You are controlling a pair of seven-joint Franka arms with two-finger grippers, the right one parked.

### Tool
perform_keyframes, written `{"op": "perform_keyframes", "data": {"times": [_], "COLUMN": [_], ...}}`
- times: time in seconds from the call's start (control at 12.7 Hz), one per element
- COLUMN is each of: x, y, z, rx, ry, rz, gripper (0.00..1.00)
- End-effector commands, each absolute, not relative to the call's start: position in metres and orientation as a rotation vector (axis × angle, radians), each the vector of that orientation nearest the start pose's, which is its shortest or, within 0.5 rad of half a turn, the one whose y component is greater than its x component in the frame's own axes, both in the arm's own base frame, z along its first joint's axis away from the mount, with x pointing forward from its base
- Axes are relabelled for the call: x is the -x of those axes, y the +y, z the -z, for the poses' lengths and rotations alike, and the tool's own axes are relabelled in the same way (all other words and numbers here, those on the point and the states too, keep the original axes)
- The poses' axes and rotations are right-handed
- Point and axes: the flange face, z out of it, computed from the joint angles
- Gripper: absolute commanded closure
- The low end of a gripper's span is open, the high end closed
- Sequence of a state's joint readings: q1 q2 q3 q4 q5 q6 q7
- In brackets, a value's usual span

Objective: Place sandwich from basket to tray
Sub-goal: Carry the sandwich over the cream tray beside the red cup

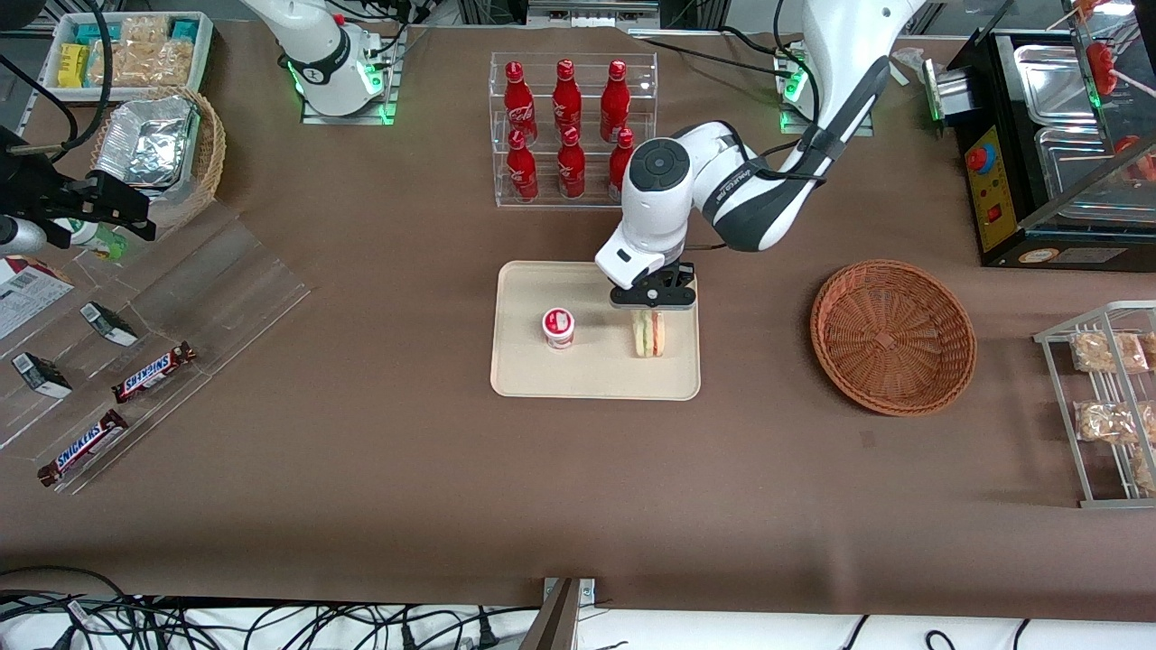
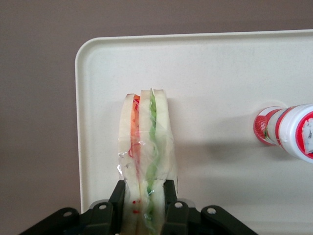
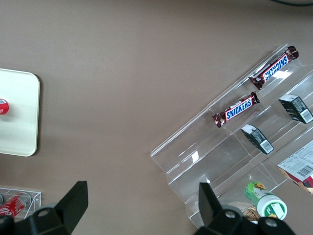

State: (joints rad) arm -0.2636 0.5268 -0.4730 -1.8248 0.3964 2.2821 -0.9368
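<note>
Front view, frame centre: the left gripper [image 1: 652,311] clamps the plastic-wrapped triangular sandwich [image 1: 647,334] upright above the cream rectangular tray [image 1: 596,379]; the reddish-brown wicker basket [image 1: 892,336] sits empty; placement appears nearly done; next, I judge, lowering it, opening the fingers and lifting.

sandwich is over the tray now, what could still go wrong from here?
1. The gripper pinches the sandwich on edge above the tray; once released, the narrow wedge may tip over.
2. It hangs close to the tray's rim at the working arm's end, so a fall that way could land it on the rim.
3. The wrap may cling to the fingers and drag it. The cup stands well apart.
</note>
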Motion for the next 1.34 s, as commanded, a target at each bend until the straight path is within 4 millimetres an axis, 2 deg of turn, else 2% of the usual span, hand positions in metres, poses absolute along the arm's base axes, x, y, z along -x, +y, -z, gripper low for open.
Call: {"op": "perform_keyframes", "data": {"times": [0.0, 0.24, 0.63, 0.71, 0.79, 0.94, 1.18, 1.26], "x": [-0.502, -0.501, -0.503, -0.503, -0.502, -0.502, -0.501, -0.502], "y": [-0.417, -0.418, -0.417, -0.418, -0.418, -0.419, -0.42, -0.42], "z": [-0.264, -0.253, -0.251, -0.251, -0.25, -0.247, -0.248, -0.252], "rx": [3.094, 3.048, 3.046, 3.047, 3.045, 3.046, 3.046, 3.053], "ry": [0.008, -0.008, -0.008, -0.006, -0.006, -0.007, -0.004, -0.032], "rz": [0.151, 0.224, 0.225, 0.227, 0.223, 0.216, 0.214, 0.214], "gripper": [0.64, 0.64, 0.64, 0.58, 0.48, 0.21, 0.0, 0.0]}}
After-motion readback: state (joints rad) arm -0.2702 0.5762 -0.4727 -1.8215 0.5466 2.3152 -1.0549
